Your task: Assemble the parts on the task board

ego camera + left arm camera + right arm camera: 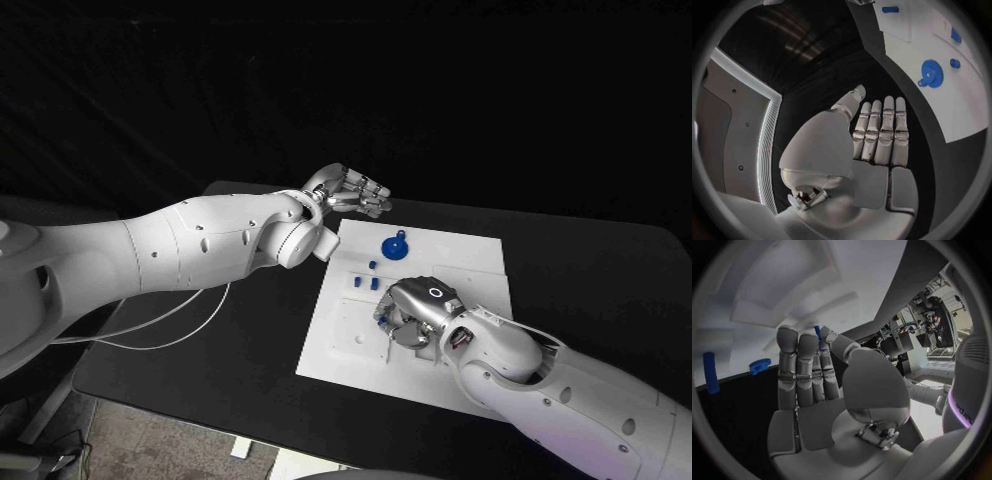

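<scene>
Robot lab: black-draped backdrop, black table (606, 270), cables and equipment racks (932, 322) beyond.

I see both hands in glossy silver metal, left hand (351, 192) and right hand (414, 310); the task board (476, 262) is matt white, the surface (606, 270) matt black, the gear (395, 245) smooth blue plastic.

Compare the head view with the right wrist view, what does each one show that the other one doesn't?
Head view alone: the left hand, held past the far left corner of the task board with nothing in it, and the whole board at once. Right wrist view alone: a small blue part pinched between the thumb and a finger of the right hand. Both: the right hand over the board, the blue gear, and a blue peg.
</scene>
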{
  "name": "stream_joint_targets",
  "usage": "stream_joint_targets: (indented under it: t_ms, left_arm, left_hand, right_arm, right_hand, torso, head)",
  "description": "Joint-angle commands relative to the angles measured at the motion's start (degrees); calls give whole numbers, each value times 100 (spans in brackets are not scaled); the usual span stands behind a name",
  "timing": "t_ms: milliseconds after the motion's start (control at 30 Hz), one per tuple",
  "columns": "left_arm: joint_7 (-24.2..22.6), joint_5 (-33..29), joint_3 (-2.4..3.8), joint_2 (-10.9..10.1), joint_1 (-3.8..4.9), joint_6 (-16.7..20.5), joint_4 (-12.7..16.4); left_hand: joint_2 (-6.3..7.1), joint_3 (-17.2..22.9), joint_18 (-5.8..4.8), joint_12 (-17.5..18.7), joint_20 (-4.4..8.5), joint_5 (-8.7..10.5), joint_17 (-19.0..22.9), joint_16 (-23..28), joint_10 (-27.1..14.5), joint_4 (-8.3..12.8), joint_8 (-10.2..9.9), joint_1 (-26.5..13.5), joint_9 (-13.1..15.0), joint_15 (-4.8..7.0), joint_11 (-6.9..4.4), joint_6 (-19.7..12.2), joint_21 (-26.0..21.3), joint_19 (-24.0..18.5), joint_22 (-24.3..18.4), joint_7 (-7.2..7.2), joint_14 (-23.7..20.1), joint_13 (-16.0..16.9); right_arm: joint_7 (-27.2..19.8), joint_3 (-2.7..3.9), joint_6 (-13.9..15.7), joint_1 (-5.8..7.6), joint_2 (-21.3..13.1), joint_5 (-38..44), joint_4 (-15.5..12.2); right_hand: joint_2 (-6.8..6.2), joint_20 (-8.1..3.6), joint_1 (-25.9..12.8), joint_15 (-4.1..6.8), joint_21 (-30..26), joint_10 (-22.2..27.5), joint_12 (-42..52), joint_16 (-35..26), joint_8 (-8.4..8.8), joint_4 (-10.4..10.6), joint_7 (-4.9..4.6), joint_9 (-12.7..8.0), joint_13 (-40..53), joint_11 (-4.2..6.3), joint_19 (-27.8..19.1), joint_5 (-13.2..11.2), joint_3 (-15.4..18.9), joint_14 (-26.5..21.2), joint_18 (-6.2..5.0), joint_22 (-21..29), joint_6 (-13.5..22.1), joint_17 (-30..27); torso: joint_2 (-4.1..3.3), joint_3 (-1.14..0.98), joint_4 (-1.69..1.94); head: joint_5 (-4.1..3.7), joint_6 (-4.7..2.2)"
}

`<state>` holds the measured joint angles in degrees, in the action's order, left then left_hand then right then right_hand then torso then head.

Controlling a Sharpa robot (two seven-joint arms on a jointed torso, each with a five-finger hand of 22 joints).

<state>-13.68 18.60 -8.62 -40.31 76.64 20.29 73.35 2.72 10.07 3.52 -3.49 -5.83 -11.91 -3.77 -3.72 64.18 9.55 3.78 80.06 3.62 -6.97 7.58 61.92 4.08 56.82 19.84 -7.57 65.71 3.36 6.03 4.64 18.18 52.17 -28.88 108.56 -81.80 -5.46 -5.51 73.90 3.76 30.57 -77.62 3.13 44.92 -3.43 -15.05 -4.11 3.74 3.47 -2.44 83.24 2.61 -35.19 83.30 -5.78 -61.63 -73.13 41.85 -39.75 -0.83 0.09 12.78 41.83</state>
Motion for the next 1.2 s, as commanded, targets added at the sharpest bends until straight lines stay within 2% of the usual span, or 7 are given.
stream_joint_targets:
  t_ms: [33,633,767,833,967,1067,1200]
  left_arm:
    - [-45,-38,6,19,17,-85,16]
    - [-31,-38,6,35,20,-126,12]
    - [-28,-38,6,36,20,-128,10]
    - [-23,-38,6,35,21,-128,9]
    - [-16,-38,6,32,22,-130,6]
    - [-13,-38,6,33,23,-134,3]
    - [-10,-38,6,33,24,-140,2]
  left_hand:
    - [-79,-15,8,6,-1,-23,7,24,-40,13,-6,-8,-1,1,-7,18,25,36,-8,-14,-46,-10]
    - [-79,-15,8,6,-1,-23,7,24,-40,13,-6,-8,-1,1,-7,18,25,36,-8,-14,-46,-10]
    - [-79,-15,8,6,-1,-23,7,24,-40,13,-6,-8,-1,1,-7,18,25,36,-8,-14,-46,-10]
    - [-79,-15,8,6,-1,-23,7,24,-40,13,-6,-8,-1,1,-7,18,25,36,-8,-14,-46,-10]
    - [-83,-28,11,7,-4,-12,7,24,-53,21,-11,6,-2,-3,-3,13,24,35,-15,-15,-56,-10]
    - [-83,-28,11,7,-4,-12,7,24,-53,21,-11,6,-2,-3,-3,13,24,35,-15,-15,-56,-10]
    - [-86,-36,11,7,-6,-11,6,24,-56,13,-10,-1,-2,-4,-1,12,23,34,-16,-16,-56,-10]
  right_arm:
    - [19,-22,-24,-22,34,130,31]
    - [253,-54,-219,-38,103,386,141]
    - [179,-60,-268,-37,112,289,168]
    - [141,-62,-255,-37,109,230,173]
    - [78,-65,-169,-36,100,136,172]
    - [56,-67,-118,-36,94,101,161]
    - [53,-68,-15,-36,79,79,142]
  right_hand:
    - [39,-6,-9,38,-57,-181,31,12,-22,-14,-21,8,10,145,54,15,-41,-10,-113,-51,-5,-12]
    - [48,8,-70,24,-216,-87,27,5,-14,49,-46,1,6,126,68,16,-51,-11,-94,-123,73,-39]
    - [-46,70,-179,-38,-293,196,25,19,-13,126,-114,-6,1,43,64,244,30,-18,-122,-121,333,-63]
    - [-223,130,-404,-121,-402,609,29,22,-5,220,-164,-18,-8,-66,57,492,261,-19,-138,-73,607,-81]
    - [-314,246,-365,-217,-709,1149,29,-20,-14,318,-217,-16,-11,-217,57,438,832,-58,-256,101,788,-179]
    - [-259,296,-225,-243,-840,1260,24,-22,-13,354,-222,-17,-14,-244,126,455,1156,-53,-312,194,808,-268]
    - [-231,298,-174,-243,-910,1276,21,3,-11,351,-226,-18,-15,-250,173,442,1230,-61,-324,227,820,-318]
  torso:
    - [-7,-3,12]
    - [2,-1,1]
    - [3,-1,-2]
    - [4,-1,-3]
    - [2,1,-9]
    - [2,-2,-6]
    - [-2,-4,4]
  head:
    - [6,12]
    - [-14,27]
    - [-10,35]
    - [-9,35]
    - [-13,31]
    - [-15,32]
    - [-27,26]
